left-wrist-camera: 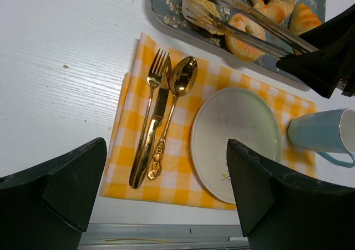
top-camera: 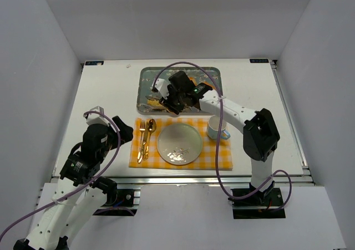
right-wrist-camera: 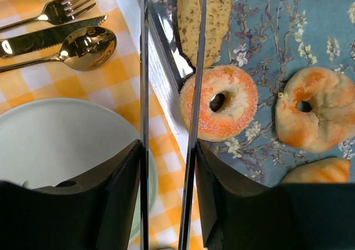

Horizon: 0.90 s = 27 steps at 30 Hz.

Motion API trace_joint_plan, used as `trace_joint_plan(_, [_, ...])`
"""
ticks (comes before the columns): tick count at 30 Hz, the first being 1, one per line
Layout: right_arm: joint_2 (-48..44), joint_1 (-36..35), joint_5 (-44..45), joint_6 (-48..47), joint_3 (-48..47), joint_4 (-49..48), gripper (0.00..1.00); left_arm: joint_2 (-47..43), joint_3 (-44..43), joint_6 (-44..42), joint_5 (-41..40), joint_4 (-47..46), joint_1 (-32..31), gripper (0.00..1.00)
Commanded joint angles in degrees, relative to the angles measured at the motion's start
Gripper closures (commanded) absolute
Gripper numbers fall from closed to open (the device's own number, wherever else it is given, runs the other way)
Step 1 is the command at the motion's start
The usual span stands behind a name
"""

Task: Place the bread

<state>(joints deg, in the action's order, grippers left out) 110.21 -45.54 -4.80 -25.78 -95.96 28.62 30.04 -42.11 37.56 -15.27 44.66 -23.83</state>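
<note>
You have bare table (top-camera: 105, 95) left of the tray (top-camera: 145, 75) and the placemat (top-camera: 224, 160), and more right of the cup (top-camera: 215, 128). The plate (top-camera: 178, 143) lies open from above. On its left the fork (top-camera: 142, 129), knife (left-wrist-camera: 151, 133) and spoon (top-camera: 151, 126) lie close together; the cup stands just beside its upper right rim. The right gripper (right-wrist-camera: 166, 156) and its tongs (right-wrist-camera: 199, 67) hang over the tray's near left edge, partly over a ring-shaped bread (right-wrist-camera: 233, 117). The left gripper (top-camera: 125, 131) sits just left of the placemat.

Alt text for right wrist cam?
The right gripper holds metal tongs over the edge of a blue floral tray carrying two ring-shaped breads and a seeded slice. Left of it, a white plate and gold cutlery lie on a yellow checked cloth.
</note>
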Motion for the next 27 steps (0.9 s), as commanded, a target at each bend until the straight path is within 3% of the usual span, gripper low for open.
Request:
trace_joint_plan(1, [0.1, -0.3, 3.6, 1.1, 0.8, -3.0, 0.53, -0.8, -0.1, 0.5, -0.7, 0.5, 0.1, 0.02])
trace_joint_plan(16, [2.5, -2.1, 9.8, 0.3, 2.1, -4.2, 0.56, -1.8, 0.0, 0.6, -1.4, 1.1, 0.1, 0.02])
trace_joint_plan(19, [2.2, -2.1, 10.2, -0.1, 2.7, -4.4, 0.62, -2.0, 0.1, 0.6, -1.3, 1.0, 0.1, 0.02])
trace_joint_plan(23, [1.1, -2.1, 9.5, -0.5, 3.0, -4.9, 0.83, -2.0, 0.1, 0.6, -1.3, 0.9, 0.1, 0.02])
trace_joint_plan(27, [-4.6, -1.4, 6.3, -0.8, 3.7, -5.7, 0.90, -1.6, -0.6, 0.4, -1.6, 0.9, 0.1, 0.02])
